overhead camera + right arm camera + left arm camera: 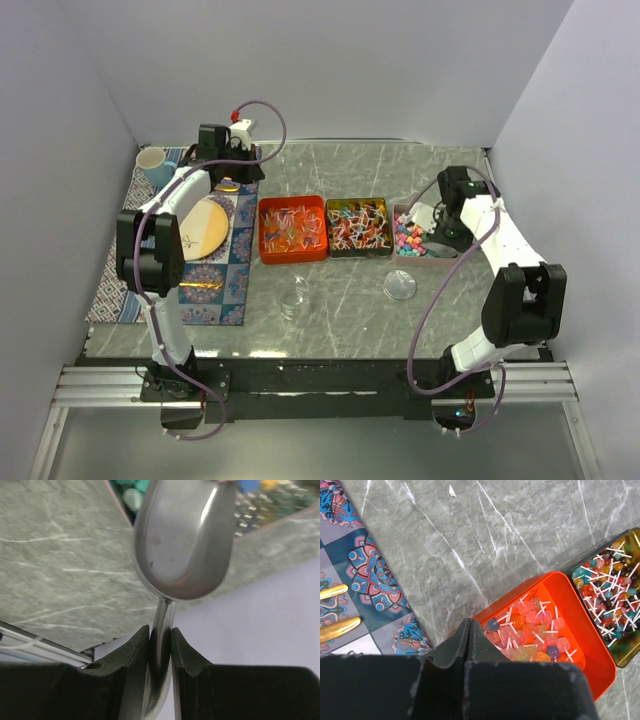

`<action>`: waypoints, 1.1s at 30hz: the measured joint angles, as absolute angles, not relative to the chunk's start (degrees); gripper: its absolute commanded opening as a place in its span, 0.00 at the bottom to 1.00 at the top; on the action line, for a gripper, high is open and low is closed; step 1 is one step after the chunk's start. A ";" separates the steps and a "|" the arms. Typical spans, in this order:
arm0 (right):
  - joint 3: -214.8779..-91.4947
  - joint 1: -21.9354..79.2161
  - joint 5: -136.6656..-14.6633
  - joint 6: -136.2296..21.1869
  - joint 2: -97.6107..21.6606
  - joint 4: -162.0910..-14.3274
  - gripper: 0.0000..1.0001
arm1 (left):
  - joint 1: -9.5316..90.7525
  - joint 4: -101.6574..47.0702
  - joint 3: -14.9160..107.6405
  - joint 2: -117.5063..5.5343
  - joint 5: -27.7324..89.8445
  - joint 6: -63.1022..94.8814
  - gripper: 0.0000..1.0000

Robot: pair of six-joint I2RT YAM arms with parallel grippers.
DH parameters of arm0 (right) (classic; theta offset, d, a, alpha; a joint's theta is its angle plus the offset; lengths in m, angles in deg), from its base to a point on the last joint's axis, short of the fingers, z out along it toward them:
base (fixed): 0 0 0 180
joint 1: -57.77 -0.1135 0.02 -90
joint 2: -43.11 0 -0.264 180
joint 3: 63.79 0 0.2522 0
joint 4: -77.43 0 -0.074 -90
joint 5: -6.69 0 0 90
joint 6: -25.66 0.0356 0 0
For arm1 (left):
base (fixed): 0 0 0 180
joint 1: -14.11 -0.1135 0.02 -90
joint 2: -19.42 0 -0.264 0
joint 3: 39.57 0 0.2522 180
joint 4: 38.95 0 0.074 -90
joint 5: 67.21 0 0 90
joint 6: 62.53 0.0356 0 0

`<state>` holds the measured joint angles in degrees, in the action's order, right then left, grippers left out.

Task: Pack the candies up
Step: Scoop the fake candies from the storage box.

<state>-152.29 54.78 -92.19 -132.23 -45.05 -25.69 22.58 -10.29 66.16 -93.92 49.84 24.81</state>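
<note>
Small bright ball-like candies [407, 237] fill a pink box [432, 259] at the right. They show blurred at the top of the right wrist view [132, 498]. My right gripper [436, 226] hovers over that box, shut on the handle of a metal scoop [182, 535]; the jaws [161, 635] pinch its stem. Stick candies fill an orange box [293, 228] and a dark tin [358, 226]. My left gripper [227, 176] is shut and empty over the far left, its tips [467, 626] just left of the orange box [580, 635].
A clear jar [295, 298] and its round lid [400, 286] stand in front of the boxes. A patterned placemat [215, 285] at the left holds a plate [205, 226], gold cutlery [337, 629] and a mug [154, 165]. White walls enclose the table.
</note>
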 measured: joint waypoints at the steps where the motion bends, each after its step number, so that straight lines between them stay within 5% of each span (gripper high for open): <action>1: -151.09 55.02 -91.99 -132.26 -45.43 -26.04 0.00 | 22.56 -10.25 66.16 -93.94 49.80 24.99 0.01; 24: -152.79 56.66 -89.28 -132.19 -56.59 -38.39 0.00 | 23.11 -8.11 63.49 -94.88 47.22 25.34 0.01; 33: -138.15 56.40 -88.72 -134.51 -51.13 -55.66 0.00 | 23.11 -6.71 62.68 -94.88 45.73 27.74 0.01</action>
